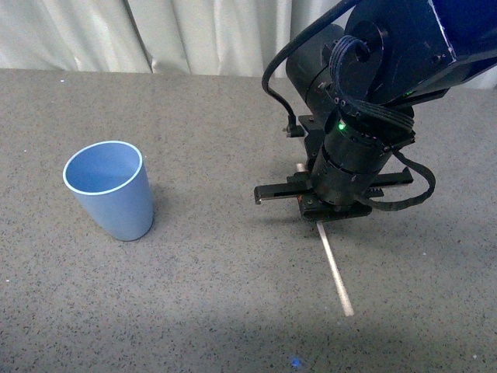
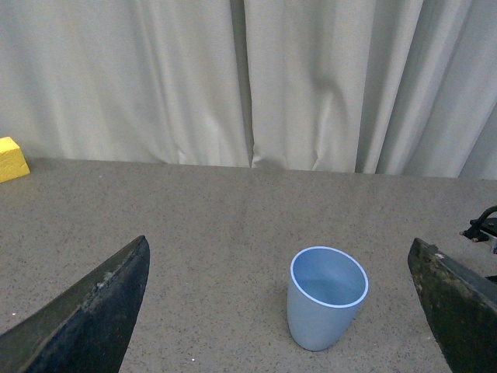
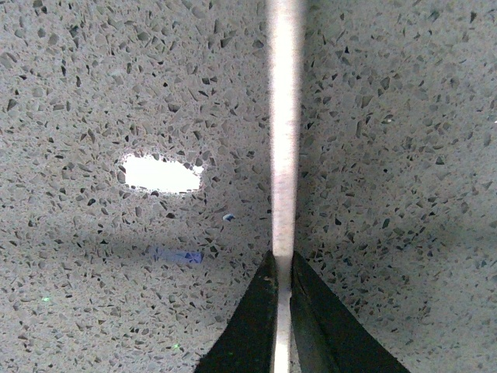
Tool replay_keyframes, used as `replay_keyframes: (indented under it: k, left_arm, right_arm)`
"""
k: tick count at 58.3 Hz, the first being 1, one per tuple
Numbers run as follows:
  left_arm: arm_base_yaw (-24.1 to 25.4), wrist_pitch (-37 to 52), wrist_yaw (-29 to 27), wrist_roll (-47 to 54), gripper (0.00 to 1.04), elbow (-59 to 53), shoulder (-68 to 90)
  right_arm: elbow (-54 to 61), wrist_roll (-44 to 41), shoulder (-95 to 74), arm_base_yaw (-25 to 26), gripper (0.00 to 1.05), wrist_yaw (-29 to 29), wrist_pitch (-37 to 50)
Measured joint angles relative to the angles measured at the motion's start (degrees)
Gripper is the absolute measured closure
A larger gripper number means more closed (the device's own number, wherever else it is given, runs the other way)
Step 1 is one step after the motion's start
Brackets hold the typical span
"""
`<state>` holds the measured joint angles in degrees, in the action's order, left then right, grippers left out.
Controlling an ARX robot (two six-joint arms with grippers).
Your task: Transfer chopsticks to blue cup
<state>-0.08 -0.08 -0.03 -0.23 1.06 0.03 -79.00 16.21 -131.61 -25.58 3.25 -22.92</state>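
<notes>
The chopsticks (image 1: 335, 270), one thin cream-white stick, lie on the speckled grey table right of centre. My right gripper (image 1: 320, 221) is down at the table and shut on the stick's far part. In the right wrist view the stick (image 3: 284, 132) runs straight out from between the two dark fingers (image 3: 252, 326), which pinch it. The blue cup (image 1: 111, 189) stands upright and empty at the left. In the left wrist view the cup (image 2: 324, 298) stands between and beyond my left gripper's (image 2: 287, 311) two dark fingers (image 2: 85, 311), which are wide open and empty.
A yellow block (image 2: 12, 158) sits at the table's far edge, seen only in the left wrist view. Pale curtains (image 1: 210, 35) hang behind the table. The right arm's black cables (image 1: 404, 190) loop beside its wrist.
</notes>
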Motion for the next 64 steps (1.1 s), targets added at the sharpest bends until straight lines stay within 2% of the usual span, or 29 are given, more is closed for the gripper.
replay_keyframes:
  k: [3,16,23,30,36,43,51,64]
  left_arm:
    - [0.0,0.0,0.0,0.0,0.07,0.0,0.0]
    - [0.0,0.0,0.0,0.0,0.07,0.0,0.0]
    - [0.0,0.0,0.0,0.0,0.07,0.0,0.0]
    - [0.0,0.0,0.0,0.0,0.07,0.0,0.0]
    - [0.0,0.0,0.0,0.0,0.07,0.0,0.0]
    - [0.0,0.0,0.0,0.0,0.07,0.0,0.0]
    - [0.0,0.0,0.0,0.0,0.07,0.0,0.0]
    - [0.0,0.0,0.0,0.0,0.07,0.0,0.0]
  right_arm:
    - [0.0,1.2,0.1,0.1,1.04,-1.7,0.1]
    - [4.1,5.2,5.5,0.4,1.04,-4.5,7.3]
    - [9.2,2.9,15.6,0.0,1.04,-4.9,18.6]
    - [13.1,-0.8,21.9,-1.2,1.04,-8.3,34.5]
    - [13.9,-2.4,23.1,-2.7,1.04,-11.6,45.9]
    - [14.4,-2.3,22.3,-4.7,1.04,-18.6,58.3]
    - [13.5,-2.7,18.7,-6.7,1.04,-24.7,67.5]
    - [10.0,-2.0,10.3,-8.7,1.04,-29.9,74.9]
